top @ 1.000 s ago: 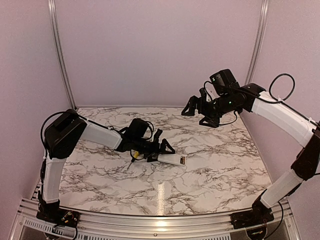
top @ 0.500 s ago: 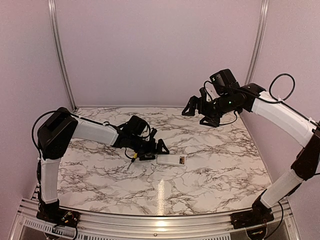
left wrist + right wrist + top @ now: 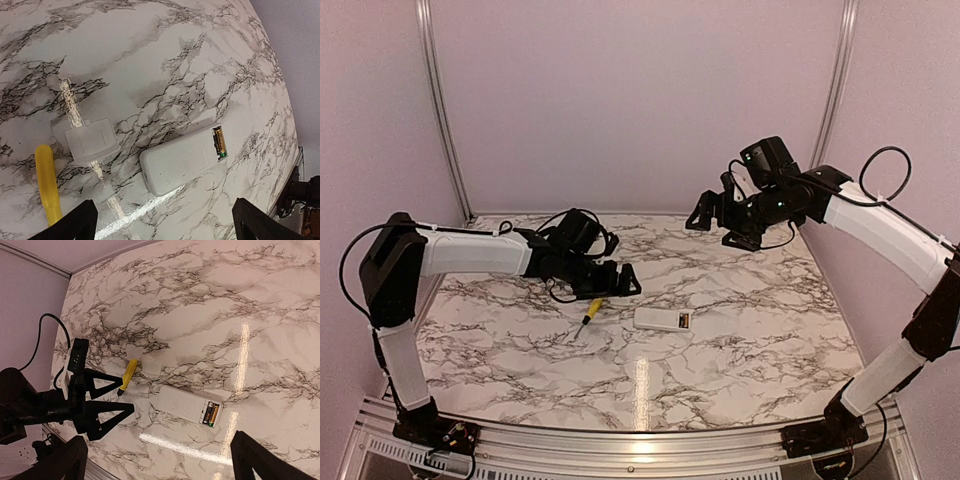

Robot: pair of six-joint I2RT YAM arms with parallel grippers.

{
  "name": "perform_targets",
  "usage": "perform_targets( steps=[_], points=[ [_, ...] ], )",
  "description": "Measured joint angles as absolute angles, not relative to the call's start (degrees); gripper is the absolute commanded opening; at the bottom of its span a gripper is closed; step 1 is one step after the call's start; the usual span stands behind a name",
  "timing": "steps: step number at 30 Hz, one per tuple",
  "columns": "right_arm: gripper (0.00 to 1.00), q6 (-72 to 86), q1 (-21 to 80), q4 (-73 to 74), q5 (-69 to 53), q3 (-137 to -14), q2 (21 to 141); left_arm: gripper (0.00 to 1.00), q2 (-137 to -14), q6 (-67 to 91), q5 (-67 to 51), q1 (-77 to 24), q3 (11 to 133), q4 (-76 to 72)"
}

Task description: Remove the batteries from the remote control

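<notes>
- Remote control [image 3: 663,320]: lies flat on the marble table [image 3: 770,330], back face up, battery recess uncovered at its 3 o'clock end in the top view.
- Batteries [image 3: 212,414]: 2 cells side by side inside the recess, 1 gold, 1 dark; neither is lifted out.
- Battery cover [image 3: 92,141]: off the remote, flat on the table at 9 o'clock of the remote in the left wrist view, apart from it.
- Screwdriver [image 3: 588,312]: yellow handle, on the table at 9 o'clock of the remote, just beside the cover.
- Left gripper [image 3: 616,283]: low over the table at 10 o'clock of the remote, jaws spread wide, holding nothing.
- Right gripper [image 3: 717,228]: raised above the table at 1 o'clock of the remote, well apart from it, jaws wide, holding nothing.
</notes>
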State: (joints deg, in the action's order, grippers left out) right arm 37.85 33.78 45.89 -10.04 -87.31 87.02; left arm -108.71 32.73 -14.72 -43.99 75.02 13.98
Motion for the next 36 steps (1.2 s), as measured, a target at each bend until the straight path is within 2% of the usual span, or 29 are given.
perform_targets(
  steps=[16,19,25,36],
  points=[
    [0.98,37.4,33.8,45.0,-8.8,-88.2,87.0,0.99,-95.3,22.6,15.2,-43.9,79.5,26.1],
    [0.98,37.4,33.8,44.5,-8.6,-88.3,87.0,0.99,-92.6,21.5,17.3,-43.5,79.2,25.6],
    [0.98,37.4,33.8,44.1,-8.3,-88.3,87.0,0.96,-90.7,18.5,12.2,-41.7,75.6,24.4],
    [0.98,37.2,33.8,44.2,-7.4,-88.3,87.0,0.75,-91.2,12.3,-6.8,-40.9,64.4,23.2]
  ],
)
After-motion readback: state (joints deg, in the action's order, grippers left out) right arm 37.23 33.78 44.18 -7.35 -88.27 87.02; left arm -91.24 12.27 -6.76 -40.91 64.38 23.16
